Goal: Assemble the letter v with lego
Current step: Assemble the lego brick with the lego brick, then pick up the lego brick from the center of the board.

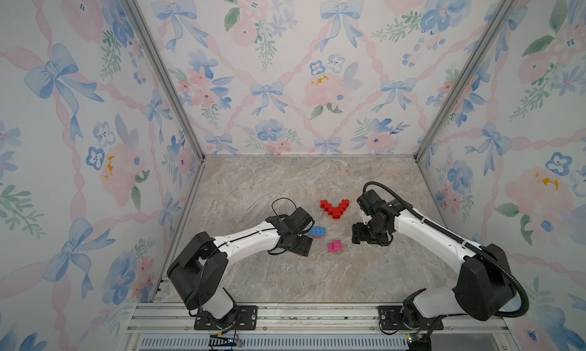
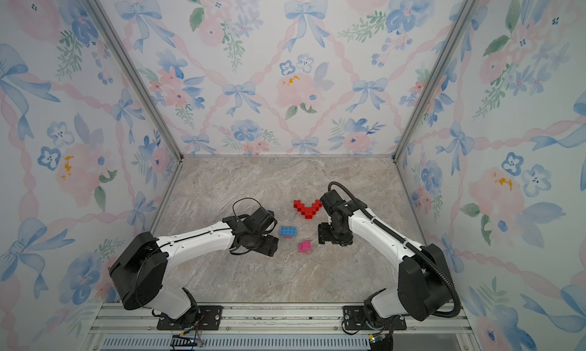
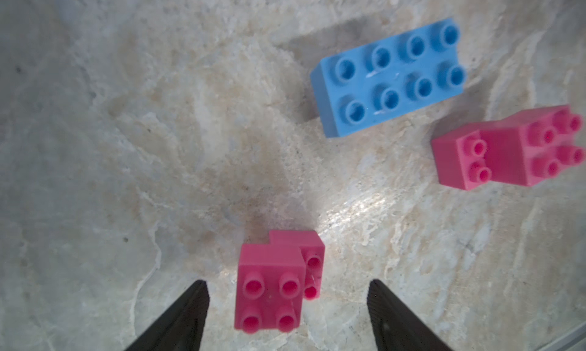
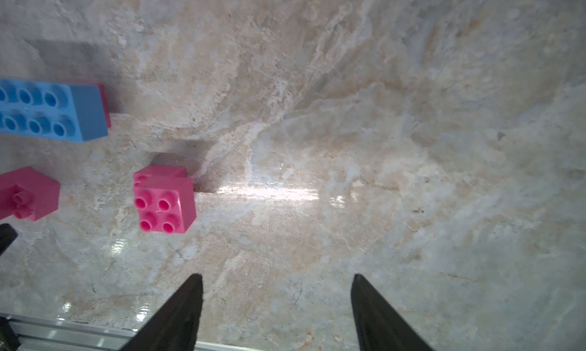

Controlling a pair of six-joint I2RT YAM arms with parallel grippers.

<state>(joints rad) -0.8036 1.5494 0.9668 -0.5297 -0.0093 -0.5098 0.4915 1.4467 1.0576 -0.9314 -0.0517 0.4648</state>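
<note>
The red V point(image 1: 334, 209) of lego lies flat near the middle of the tabletop point(image 1: 253, 191), slightly toward its right edge, with the apex pointing to the near edge. Both arms of the letter are stepped and of like length, so the letter reads as complete. Whether its bricks are pressed together or only abutted cannot be told. Between the V and the near edge lie the spare pieces: a blue brick point(image 1: 317, 231) of eight studs with a pink edge showing under it, and, toward the right edge from it, an offset pink stack point(image 1: 335, 246) of two square bricks. A second pink stack point(image 3: 269, 289), likewise offset, stands on the tabletop between the fingers point(image 3: 187, 314) of the left gripper point(image 3: 287, 284). The jaws are apart, with a gap on each side, and grip nothing. The right gripper point(image 4: 276, 276) is also spread wide and empty over bare marble, close beside the V's right arm. Hazards: if the left gripper withdraws other than straight up, it may catch the half-seated upper brick and topple the stack or drag it toward the blue brick. A sideways swing of the right wrist may strike the V and scatter it.
</note>
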